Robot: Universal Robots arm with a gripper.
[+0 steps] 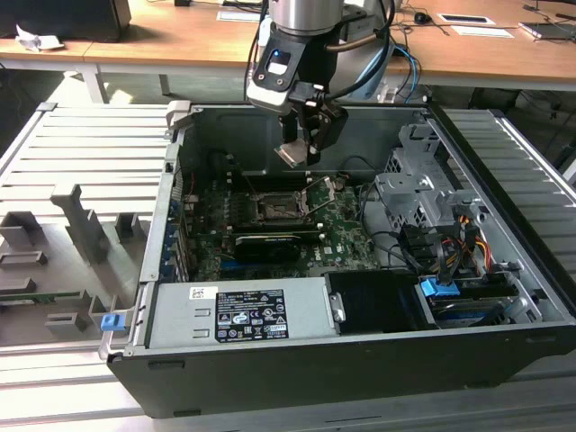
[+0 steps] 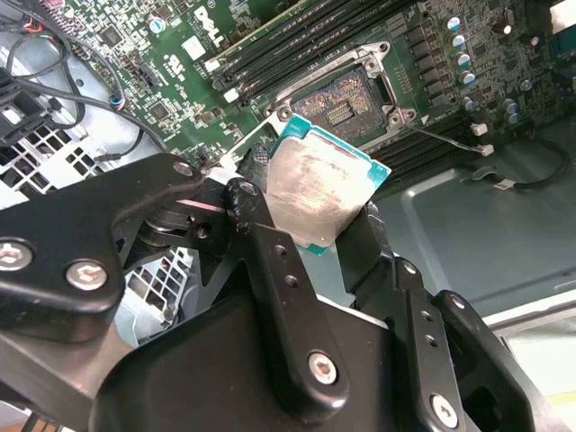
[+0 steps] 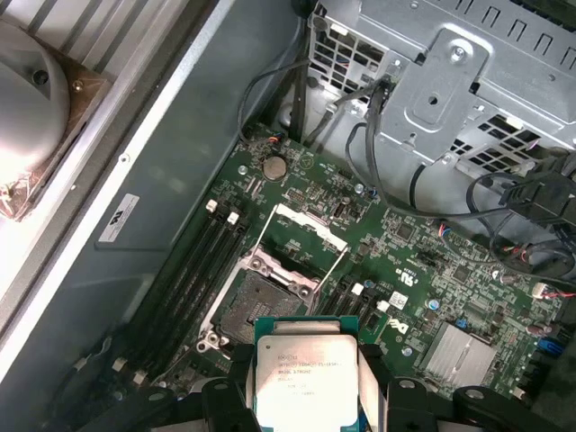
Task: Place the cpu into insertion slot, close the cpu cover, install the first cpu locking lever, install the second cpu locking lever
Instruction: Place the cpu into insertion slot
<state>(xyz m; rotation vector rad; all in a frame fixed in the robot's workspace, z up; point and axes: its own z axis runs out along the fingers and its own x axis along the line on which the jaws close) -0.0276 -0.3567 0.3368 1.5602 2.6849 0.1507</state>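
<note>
I see the gripper [image 1: 301,148] hanging inside the open case [image 1: 360,360], above the green board [image 1: 346,236] and apart from it. Its jaws are closed on the cpu [image 1: 290,155]. In the second wrist view the two black fingers [image 2: 255,216] press on opposite edges of the cpu [image 2: 319,184], and its dull silver face is turned to the camera. In the first wrist view the cpu [image 3: 304,369] sits between the fingers [image 3: 236,391] in the same way.

The cpu is in the air. In the exterior view it looks tilted, and it hangs higher than the slot [image 1: 274,209], a little toward the far wall of the case. The slot is uncovered: its dark contact field is exposed in both wrist views [image 2: 346,99] [image 3: 265,301].

The cover [image 3: 301,236] is swung open and stands up from one edge of the slot. In the exterior view I find it at the exterior view's right of the slot [image 1: 322,193]. A thin lever [image 2: 441,135] lies out over the board just beside the slot. A long black card [image 1: 265,245] lies on the near side of the slot.
</note>
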